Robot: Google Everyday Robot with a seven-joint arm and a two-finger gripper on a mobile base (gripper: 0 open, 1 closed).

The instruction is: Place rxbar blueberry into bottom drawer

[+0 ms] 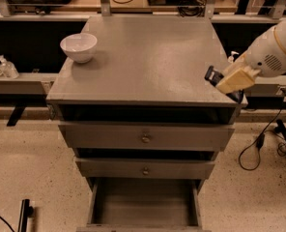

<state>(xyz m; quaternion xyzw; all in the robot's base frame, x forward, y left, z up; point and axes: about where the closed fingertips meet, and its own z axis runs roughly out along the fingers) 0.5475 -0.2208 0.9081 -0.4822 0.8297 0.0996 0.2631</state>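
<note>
Cream two-finger gripper (234, 80) sits at the front-right corner of the grey wooden desk (148, 57), pinching the small dark-wrapped rxbar blueberry (212, 74). Risk: the grip looks shallow, so the bar could slip past the desk's right edge and miss the open grey bottom drawer (145, 199).

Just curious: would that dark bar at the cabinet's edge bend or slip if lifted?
Likely light: the rxbar blueberry looks small and flat. Its wrapper may slip. The gripper is over it, at the right edge of the cabinet.
</note>
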